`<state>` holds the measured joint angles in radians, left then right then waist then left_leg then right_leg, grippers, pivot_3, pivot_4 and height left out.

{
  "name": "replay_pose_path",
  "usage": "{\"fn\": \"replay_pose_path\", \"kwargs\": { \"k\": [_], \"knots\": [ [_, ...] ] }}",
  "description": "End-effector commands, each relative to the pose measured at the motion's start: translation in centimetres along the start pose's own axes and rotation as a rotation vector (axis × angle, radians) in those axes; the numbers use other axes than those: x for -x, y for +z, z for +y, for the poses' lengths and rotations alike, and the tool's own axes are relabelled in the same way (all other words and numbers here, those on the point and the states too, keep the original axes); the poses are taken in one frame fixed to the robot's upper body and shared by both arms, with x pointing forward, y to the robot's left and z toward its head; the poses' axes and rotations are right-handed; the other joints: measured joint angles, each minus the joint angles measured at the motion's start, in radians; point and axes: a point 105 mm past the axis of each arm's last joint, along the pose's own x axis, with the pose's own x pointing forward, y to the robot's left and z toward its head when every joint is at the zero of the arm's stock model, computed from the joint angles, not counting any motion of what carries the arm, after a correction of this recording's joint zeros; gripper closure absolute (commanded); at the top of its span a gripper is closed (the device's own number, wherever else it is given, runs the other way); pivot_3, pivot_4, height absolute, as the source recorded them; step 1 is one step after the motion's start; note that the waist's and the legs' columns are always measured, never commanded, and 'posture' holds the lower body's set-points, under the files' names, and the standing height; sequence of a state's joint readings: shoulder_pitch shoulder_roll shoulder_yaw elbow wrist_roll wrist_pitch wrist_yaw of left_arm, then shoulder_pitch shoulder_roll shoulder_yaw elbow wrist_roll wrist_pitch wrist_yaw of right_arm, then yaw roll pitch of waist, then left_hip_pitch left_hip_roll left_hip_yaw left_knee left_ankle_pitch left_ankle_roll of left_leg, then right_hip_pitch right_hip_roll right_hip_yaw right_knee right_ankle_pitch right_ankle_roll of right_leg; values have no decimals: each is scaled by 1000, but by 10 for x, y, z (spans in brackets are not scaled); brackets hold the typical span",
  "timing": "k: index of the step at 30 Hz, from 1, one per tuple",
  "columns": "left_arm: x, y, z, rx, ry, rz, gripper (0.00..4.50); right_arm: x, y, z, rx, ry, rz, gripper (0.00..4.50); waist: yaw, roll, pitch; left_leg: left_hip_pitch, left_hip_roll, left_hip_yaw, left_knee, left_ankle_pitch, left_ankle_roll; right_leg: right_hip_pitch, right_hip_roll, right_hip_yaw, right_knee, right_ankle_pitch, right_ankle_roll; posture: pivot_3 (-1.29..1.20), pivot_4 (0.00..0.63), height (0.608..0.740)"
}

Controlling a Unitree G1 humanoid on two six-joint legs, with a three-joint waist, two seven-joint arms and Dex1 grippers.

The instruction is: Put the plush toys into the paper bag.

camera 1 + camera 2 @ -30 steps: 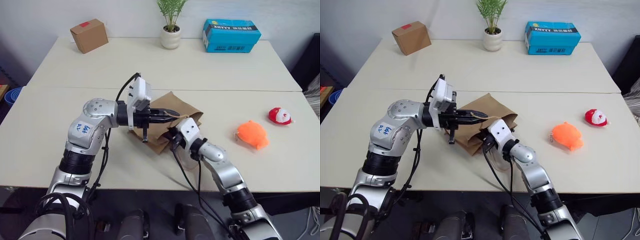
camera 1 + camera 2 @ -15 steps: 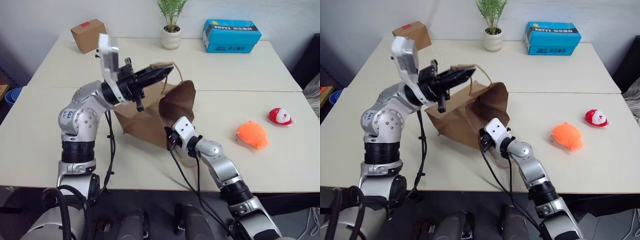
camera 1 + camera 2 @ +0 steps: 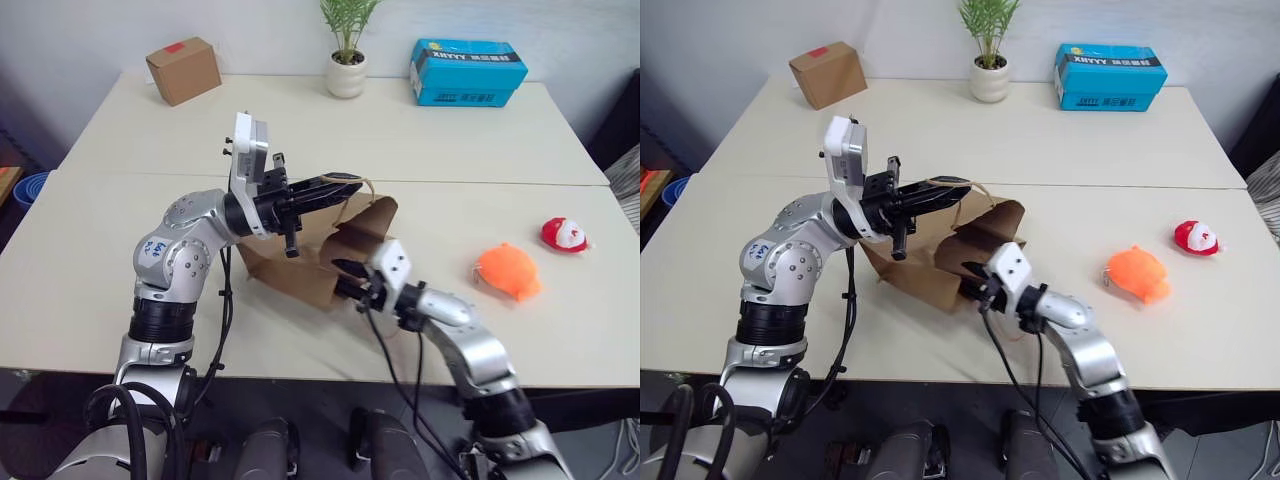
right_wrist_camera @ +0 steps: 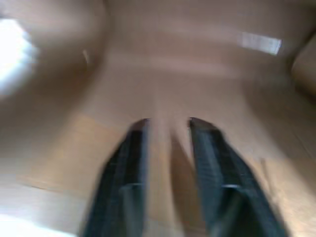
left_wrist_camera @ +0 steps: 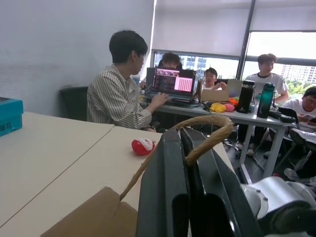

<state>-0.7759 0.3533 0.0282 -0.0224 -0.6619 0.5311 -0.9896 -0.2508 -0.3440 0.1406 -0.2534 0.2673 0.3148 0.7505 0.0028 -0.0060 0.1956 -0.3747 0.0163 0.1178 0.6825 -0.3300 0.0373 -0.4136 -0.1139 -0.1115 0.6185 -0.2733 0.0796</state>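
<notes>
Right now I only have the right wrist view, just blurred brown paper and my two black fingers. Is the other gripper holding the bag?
Observer: Yes. The left gripper is shut on the twisted tan rope handle of the brown kraft paper bag, lifting that edge off the table.
Operator: Where are the toys?
Observer: Both lie on the table to the robot's right of the bag: the bright orange rounded plush toy nearer, the smaller red-and-white plush toy beyond it.
Operator: Is either in the bag?
Observer: No, both are outside it. The right gripper sits at the bag's mouth, fingers apart, holding nothing.
</notes>
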Motion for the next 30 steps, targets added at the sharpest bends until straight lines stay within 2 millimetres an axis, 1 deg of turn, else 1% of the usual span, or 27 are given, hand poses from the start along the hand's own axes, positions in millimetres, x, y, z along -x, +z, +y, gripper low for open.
{"fn": "replay_pose_path", "kwargs": {
  "k": [1,2,3,4,6,8,9,12,13,15,16,17,19,20,21,23,24,25,26,27,29,30],
  "knots": [
    [-1,1,-4,-53,-34,16,4500,36,27,8,31,19,-100,1792,-1,0,0,0,0,0,0,0,0,0,0,0,0,0,0,0,150,740],
    [0,-1,-4,-56,-41,28,4500,55,31,4,25,-36,-118,1446,1,0,0,0,0,0,0,-1,0,0,0,0,-1,0,0,0,150,740],
    [0,-2,-4,-59,-46,36,4500,68,34,2,22,-72,-127,1104,2,0,0,0,0,0,0,-1,0,0,0,0,-1,0,0,0,150,740],
    [0,-3,-4,-62,-51,43,4500,85,38,0,20,-126,-147,706,2,0,0,0,0,0,0,-1,0,0,0,0,-1,0,0,0,150,740],
    [1,-5,-3,-64,-58,51,4500,109,40,1,12,-193,-156,38,5,0,0,0,0,1,0,-1,0,0,1,0,-1,0,0,0,150,740],
    [3,-8,-3,-67,-71,73,4500,152,31,-4,11,-383,-120,38,10,0,0,0,0,1,0,-1,1,0,1,0,-1,0,1,0,150,740],
    [3,-9,-4,-69,-76,79,4500,167,27,-5,21,-447,-96,38,13,0,0,1,0,1,-1,-1,1,1,1,0,-1,0,1,0,150,740],
    [5,-12,-5,-77,-91,100,4500,214,-2,4,36,-582,67,38,20,0,0,2,0,2,-1,-1,1,1,1,1,-2,0,1,0,150,740],
    [5,-12,-5,-78,-94,103,4500,228,-10,5,41,-636,109,38,20,0,0,2,0,2,-1,-2,1,2,1,1,-4,0,1,0,150,740],
    [5,-12,-6,-80,-99,104,4500,242,-19,5,67,-689,158,38,18,0,0,4,0,2,-1,-3,2,3,1,2,-7,1,1,0,150,740],
    [5,-12,-6,-81,-104,107,4500,244,-21,4,85,-691,179,38,14,0,0,4,0,3,-1,-3,2,3,1,3,-7,1,2,0,150,740],
    [5,-12,-6,-85,-108,113,4500,244,-23,-2,124,-698,213,38,11,0,0,5,0,4,-1,-4,2,3,0,4,-7,1,2,0,150,740],
    [6,-11,-7,-93,-116,125,4500,239,-22,-20,185,-713,241,38,-2,0,0,5,1,4,-1,-4,1,3,-2,5,-7,1,2,0,150,740],
    [6,-11,-7,-96,-117,130,4500,234,-21,-34,207,-717,258,38,-7,0,0,5,1,4,-1,-4,1,2,-2,5,-6,1,2,0,150,740],
    [6,-10,-8,-98,-117,133,4500,231,-21,-42,218,-720,268,38,-10,0,0,6,2,4,-1,-4,0,2,-2,6,-6,1,2,0,150,740],
    [7,-10,-8,-106,-117,143,4500,225,-23,-62,217,-729,315,38,-6,1,0,6,2,4,-1,-3,-1,1,-2,6,-4,0,0,0,150,740],
    [8,-9,-8,-110,-114,147,4500,222,-27,-76,187,-743,356,38,-4,0,0,5,2,4,-1,-3,-2,1,-2,5,-3,-1,-1,0,150,740],
    [8,-8,-8,-115,-111,151,4500,212,-26,-93,180,-731,351,38,-3,1,0,5,3,3,-1,-2,-3,0,-1,5,-2,-1,-2,0,150,740],
    [9,-7,-8,-117,-107,152,4500,204,-27,-104,154,-708,368,38,-4,0,0,4,3,3,-1,-2,-3,0,-1,4,-2,-1,-2,0,150,740],
    [10,-6,-7,-119,-103,154,4500,200,-33,-111,121,-681,405,206,-4,1,0,4,4,3,0,-2,-3,0,0,4,-2,-1,-2,0,150,740],
    [10,-5,-6,-120,-98,157,4500,195,-42,-118,67,-644,456,602,1,2,1,4,2,4,0,-1,-1,0,-1,5,-2,-1,-2,0,150,740],
    [11,-5,-6,-121,-94,159,4500,191,-45,-123,48,-626,459,944,6,2,1,3,2,2,0,-1,-1,0,-1,3,-2,-2,-2,0,150,740]
  ]
}}
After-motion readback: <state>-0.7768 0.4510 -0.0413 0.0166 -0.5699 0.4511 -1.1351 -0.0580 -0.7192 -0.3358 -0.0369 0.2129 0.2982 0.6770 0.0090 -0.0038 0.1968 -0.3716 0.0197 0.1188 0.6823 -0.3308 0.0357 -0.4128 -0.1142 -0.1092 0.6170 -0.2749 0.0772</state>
